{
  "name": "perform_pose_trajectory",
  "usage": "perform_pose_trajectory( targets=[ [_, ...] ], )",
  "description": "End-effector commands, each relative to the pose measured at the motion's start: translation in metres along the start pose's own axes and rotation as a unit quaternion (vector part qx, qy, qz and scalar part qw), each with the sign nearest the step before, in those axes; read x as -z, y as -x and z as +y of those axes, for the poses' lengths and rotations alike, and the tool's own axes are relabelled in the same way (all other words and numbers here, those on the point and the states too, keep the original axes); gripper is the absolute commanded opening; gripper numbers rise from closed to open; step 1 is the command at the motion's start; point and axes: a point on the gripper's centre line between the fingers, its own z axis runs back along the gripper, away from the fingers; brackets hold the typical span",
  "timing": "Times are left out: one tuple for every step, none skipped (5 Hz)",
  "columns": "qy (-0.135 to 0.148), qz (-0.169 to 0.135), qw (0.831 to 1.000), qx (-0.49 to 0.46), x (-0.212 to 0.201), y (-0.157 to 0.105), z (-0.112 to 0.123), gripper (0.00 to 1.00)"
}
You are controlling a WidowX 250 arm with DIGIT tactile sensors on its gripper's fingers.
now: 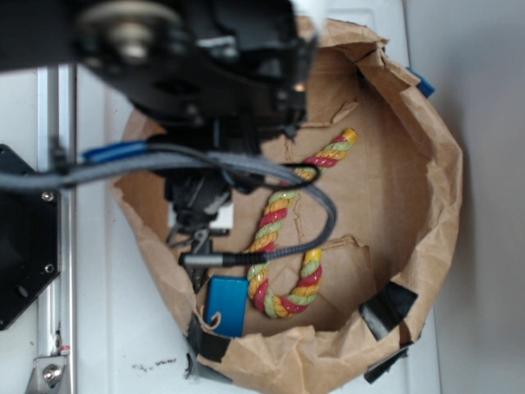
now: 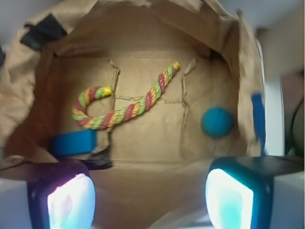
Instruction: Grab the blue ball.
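Observation:
The blue ball [image 2: 217,122] is a small round teal ball lying on the brown paper floor at the right of the wrist view, near the bag's wall. In the exterior view it is hidden under my arm [image 1: 197,123]. My gripper [image 2: 150,193] is open and empty. Its two lit fingertips [image 2: 71,202] frame the bottom of the wrist view, well short of the ball, which lies ahead and slightly right of the gap.
A rolled-down paper bag [image 1: 443,189] walls in the space. Inside lie a striped rope [image 1: 283,230], also in the wrist view [image 2: 126,107], and a flat blue block with a string [image 1: 226,305]. Black tape [image 1: 385,308] and blue tape [image 2: 258,119] mark the rim.

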Motion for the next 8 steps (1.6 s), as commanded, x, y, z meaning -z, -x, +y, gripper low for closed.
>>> perform_pose_trajectory(
  targets=[
    [0.046, -0.025, 0.99, 0.134, -0.002, -0.008, 0.002, 1.0],
    [0.026, -0.061, 0.998, 0.01, -0.004, -0.001, 0.004, 1.0],
    [0.014, -0.043, 0.992, -0.114, 0.001, 0.007, -0.004, 1.0],
    [0.002, 0.001, 0.972, -0.235, 0.008, -0.014, -0.013, 1.0],
    [-0.009, 0.047, 0.935, -0.351, 0.022, -0.037, -0.009, 1.0],
    [0.005, 0.037, 0.884, -0.466, 0.029, -0.039, 0.001, 1.0],
    [0.005, 0.037, 0.884, -0.466, 0.029, -0.039, 0.001, 1.0],
    [0.005, 0.037, 0.884, -0.466, 0.029, -0.039, 0.001, 1.0]
  ],
)
